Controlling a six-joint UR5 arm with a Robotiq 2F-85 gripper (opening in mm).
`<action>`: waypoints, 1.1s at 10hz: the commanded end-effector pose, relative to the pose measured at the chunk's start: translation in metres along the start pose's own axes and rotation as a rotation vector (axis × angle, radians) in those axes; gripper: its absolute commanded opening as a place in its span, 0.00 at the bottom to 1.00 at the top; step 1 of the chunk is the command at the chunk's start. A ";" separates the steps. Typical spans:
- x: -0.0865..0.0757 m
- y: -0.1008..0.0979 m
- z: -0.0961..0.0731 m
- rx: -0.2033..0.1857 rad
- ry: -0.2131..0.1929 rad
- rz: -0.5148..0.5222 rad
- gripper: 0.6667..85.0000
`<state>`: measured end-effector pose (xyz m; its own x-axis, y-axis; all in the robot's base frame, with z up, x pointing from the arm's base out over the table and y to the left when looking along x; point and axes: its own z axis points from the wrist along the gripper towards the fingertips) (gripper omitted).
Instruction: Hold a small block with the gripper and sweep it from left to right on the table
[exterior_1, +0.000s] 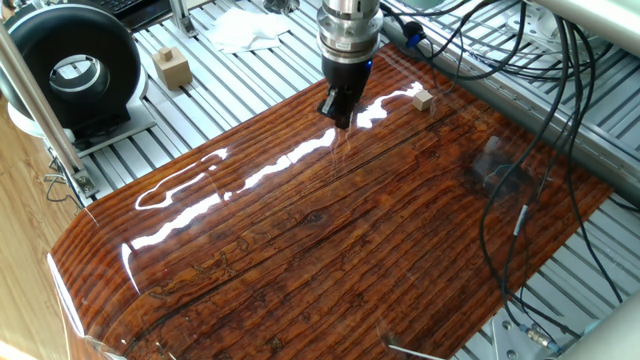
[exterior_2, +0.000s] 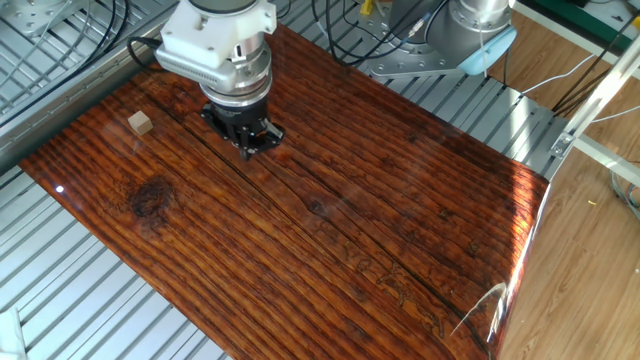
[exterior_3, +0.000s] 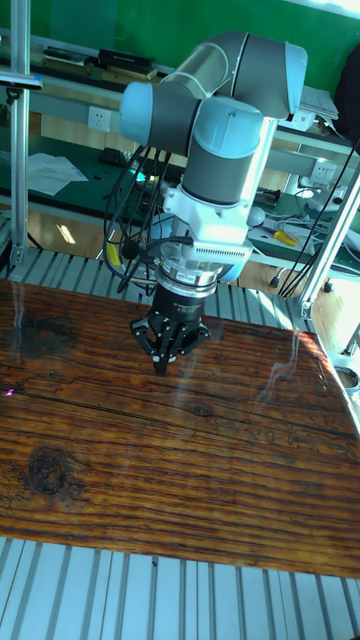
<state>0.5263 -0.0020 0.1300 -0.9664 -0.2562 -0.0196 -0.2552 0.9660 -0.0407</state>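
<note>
**Tool poised over the counter, small block lying apart**

The tool (exterior_1: 340, 118) points straight down, its black fingers drawn together to a narrow tip well above the glossy reddish-brown counter (exterior_1: 330, 250). Nothing shows between the fingers; they look clenched on nothing. In the tall fixed view the tool (exterior_3: 162, 362) hangs from a silver wrist under a grey and light-blue arm (exterior_3: 225, 110), its tip well above the dark grain of the counter (exterior_3: 180, 450). In the other fixed view the tool (exterior_2: 247, 147) stands near one long edge of the counter (exterior_2: 350, 230).

The small block (exterior_1: 422, 99) rests flat on the counter, well apart from the tool, near the counter's edge and touched by nothing. In the other fixed view the small block (exterior_2: 139, 122) lies alone on the wood to one side of the tool.

Beyond the tool, off the counter, a larger tan wooden block (exterior_1: 173, 67) stands on the ribbed aluminium frame (exterior_1: 260, 70). A black ring-shaped device (exterior_1: 70, 65) sits farther out on the same side. Black cables (exterior_1: 520, 120) loop over the counter's far corner.

No brand, label or writing can be read in any view.
</note>
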 end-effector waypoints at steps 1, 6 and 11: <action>-0.011 0.003 -0.002 -0.018 -0.041 0.028 0.00; 0.005 -0.012 -0.002 0.039 0.020 -0.014 0.00; 0.007 0.009 0.001 -0.067 0.031 0.141 0.00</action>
<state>0.5188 -0.0090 0.1289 -0.9873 -0.1583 0.0099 -0.1586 0.9864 -0.0432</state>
